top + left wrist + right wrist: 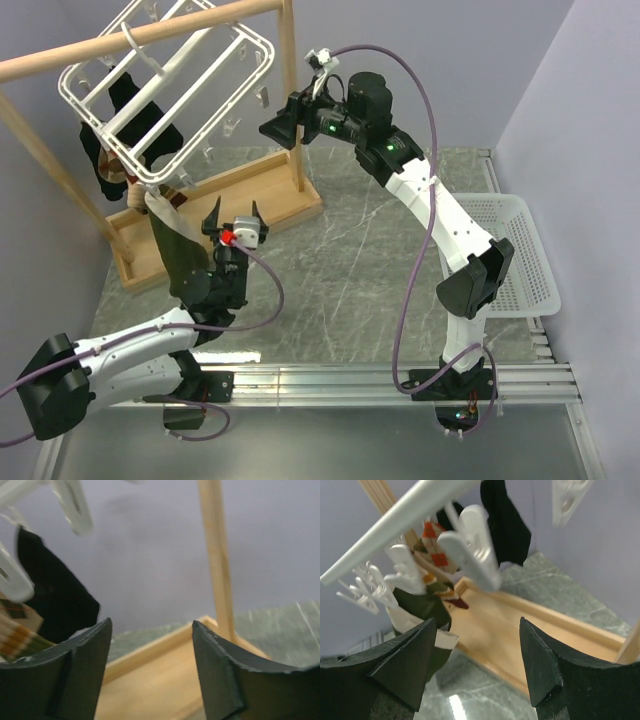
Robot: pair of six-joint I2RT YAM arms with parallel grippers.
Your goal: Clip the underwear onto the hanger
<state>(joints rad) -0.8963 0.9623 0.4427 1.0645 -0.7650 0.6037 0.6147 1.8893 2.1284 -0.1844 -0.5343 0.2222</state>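
Observation:
The hanger (170, 75) hangs tilted from the wooden rail at the top left, its white clips (475, 550) dangling. The underwear (178, 250), dark olive with a pale band, hangs down from the hanger's low corner, and it also shows in the right wrist view (420, 607). My left gripper (233, 215) is open just to the right of the cloth and holds nothing (151, 625). My right gripper (272, 128) is open near the clips on the hanger's right side, with nothing between its fingers (477, 622). I cannot tell whether a clip grips the cloth.
A black garment (135, 115) with tan-red patches hangs from the hanger beside the underwear. The wooden stand's base (235, 215) and post (295, 100) lie behind my left gripper. A white mesh basket (515, 250) sits at the right edge.

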